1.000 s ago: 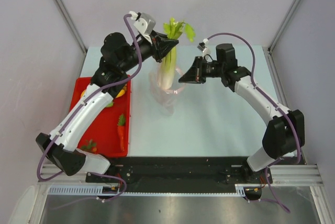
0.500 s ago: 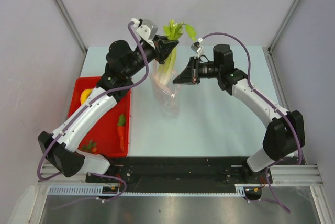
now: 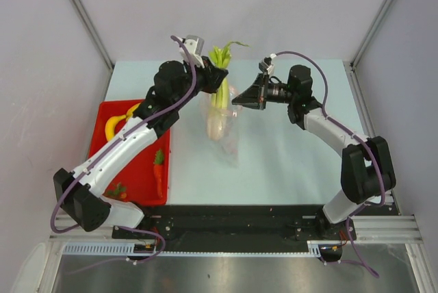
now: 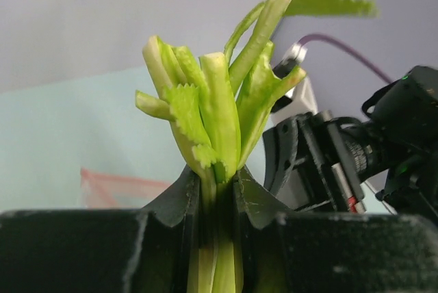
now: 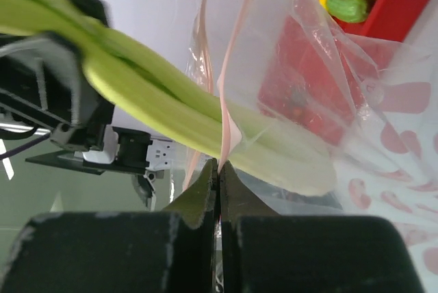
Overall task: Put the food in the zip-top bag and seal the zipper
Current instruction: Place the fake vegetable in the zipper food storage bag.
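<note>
I've got the left gripper (image 4: pixel 213 187) pinching the celery (image 4: pixel 220 101), tip in the bag (image 5: pixel 328 67), and the right gripper (image 5: pixel 219 170) at its 3 o'clock clamped on the zipper (image 5: pixel 228 87); I reckon that thin hold could slip and collapse the mouth.

On the table (image 3: pixel 294 142), about midway across: zip-top bag (image 3: pixel 226 135). Standing inside the bag: celery (image 3: pixel 217 105), butt end low in the bag, leaves out above its mouth. Just above the bag's mouth: left gripper (image 4: pixel 213 187), clamped on the celery's stalk. At the bag's right: right gripper (image 5: pixel 219 166), pinched on the zipper (image 5: pixel 224 101). Left of the bag, flat on the table: tray (image 3: pixel 137 163). In the tray: bananas (image 3: pixel 116 123) level with the bag, carrot (image 3: pixel 159 173) along the side nearest the bag, strawberries (image 3: pixel 118 190) in the near corner farthest from the bag.
</note>
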`<state>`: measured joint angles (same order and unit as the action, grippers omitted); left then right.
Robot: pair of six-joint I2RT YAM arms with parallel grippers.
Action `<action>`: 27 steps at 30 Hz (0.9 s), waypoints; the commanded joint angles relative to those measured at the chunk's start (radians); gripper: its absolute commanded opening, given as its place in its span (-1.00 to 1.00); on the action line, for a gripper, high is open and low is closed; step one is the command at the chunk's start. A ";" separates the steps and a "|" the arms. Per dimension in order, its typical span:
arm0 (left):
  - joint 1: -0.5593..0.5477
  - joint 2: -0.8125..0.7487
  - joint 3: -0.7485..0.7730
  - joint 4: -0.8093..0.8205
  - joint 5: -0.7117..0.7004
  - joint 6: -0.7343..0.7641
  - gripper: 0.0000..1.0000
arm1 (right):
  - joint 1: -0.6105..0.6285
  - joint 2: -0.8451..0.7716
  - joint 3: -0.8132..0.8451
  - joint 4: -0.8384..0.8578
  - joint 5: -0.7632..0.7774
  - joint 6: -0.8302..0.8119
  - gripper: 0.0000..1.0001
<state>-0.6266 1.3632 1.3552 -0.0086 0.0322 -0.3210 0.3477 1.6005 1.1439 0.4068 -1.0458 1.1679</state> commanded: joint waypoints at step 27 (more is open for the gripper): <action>0.169 -0.158 0.025 -0.528 0.216 0.037 0.49 | -0.007 -0.091 0.039 -0.026 -0.020 -0.178 -1.00</action>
<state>-0.4465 1.2106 1.4254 -0.5095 0.2260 -0.2905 0.3367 1.5440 1.1355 0.3820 -1.0592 1.0302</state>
